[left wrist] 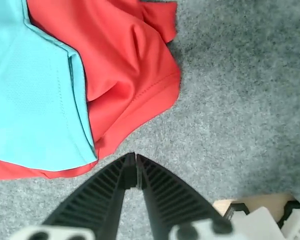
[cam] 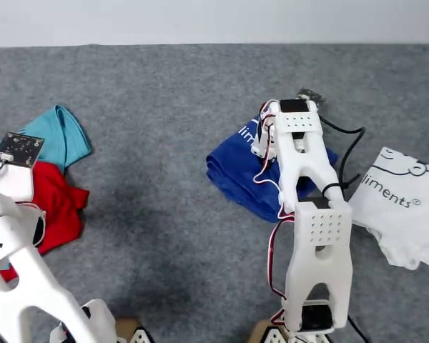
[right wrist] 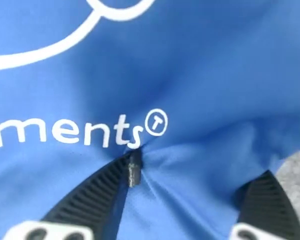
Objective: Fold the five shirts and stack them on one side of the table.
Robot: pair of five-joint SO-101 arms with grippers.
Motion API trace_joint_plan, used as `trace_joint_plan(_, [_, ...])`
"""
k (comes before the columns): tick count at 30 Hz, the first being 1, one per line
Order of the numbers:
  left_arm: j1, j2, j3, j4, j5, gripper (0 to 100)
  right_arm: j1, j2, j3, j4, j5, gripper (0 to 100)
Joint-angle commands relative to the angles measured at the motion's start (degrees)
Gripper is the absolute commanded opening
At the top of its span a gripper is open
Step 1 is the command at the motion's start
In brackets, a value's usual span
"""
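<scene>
A blue shirt (cam: 232,171) with white print lies crumpled mid-table, under my right arm (cam: 304,164). Up close, my right gripper (right wrist: 197,180) is open and pressed down into the blue shirt (right wrist: 190,75), with cloth bunched between its fingers (right wrist: 133,170). At the left edge a teal shirt (cam: 57,132) partly overlaps a red shirt (cam: 57,204). My left gripper (left wrist: 136,169) is shut and holds nothing. It hovers over bare carpet just off the hem of the red shirt (left wrist: 125,65), beside the teal shirt (left wrist: 30,90). A white shirt (cam: 404,207) lies crumpled at the right edge.
Grey carpet-like cloth (cam: 150,107) covers the table. My left arm (cam: 14,243) rises from the front left corner over the red shirt. Cables hang along the right arm. The arm bases stand at the front edge.
</scene>
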Motion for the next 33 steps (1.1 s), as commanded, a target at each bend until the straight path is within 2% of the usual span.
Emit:
trace_joint_plan(1, [0.1,-1.0,-0.2,0.1,-0.5,1,1.8,2.1,0.1,1.1,-0.7,32.2])
trace_joint_plan(4, [0.1,-1.0,-0.2,0.0,-0.5,1,1.9,2.2,0.1,2.3,-0.7,31.5])
trace_joint_plan(6, [0.1,-1.0,-0.2,-0.4,-0.5,1,1.9,2.2,0.1,3.1,-0.4,27.3])
trace_joint_plan(12, [0.1,-1.0,-0.2,-0.4,-0.5,1,3.8,1.7,0.0,3.0,0.9,1.3])
trace_joint_plan(15, [0.1,-1.0,-0.2,-0.4,-0.5,1,3.6,1.6,-1.1,5.6,5.5,2.0])
trace_joint_plan(19, [0.1,-1.0,-0.2,-0.4,-0.5,1,3.9,1.4,-6.5,12.9,6.4,0.9])
trace_joint_plan(23, [0.1,-1.0,-0.2,-0.4,-0.5,1,4.4,-0.7,-13.1,19.6,12.7,0.9])
trace_joint_plan(33, [0.1,-1.1,-0.3,-0.4,-0.5,1,13.2,-12.6,-14.4,20.2,28.7,0.9])
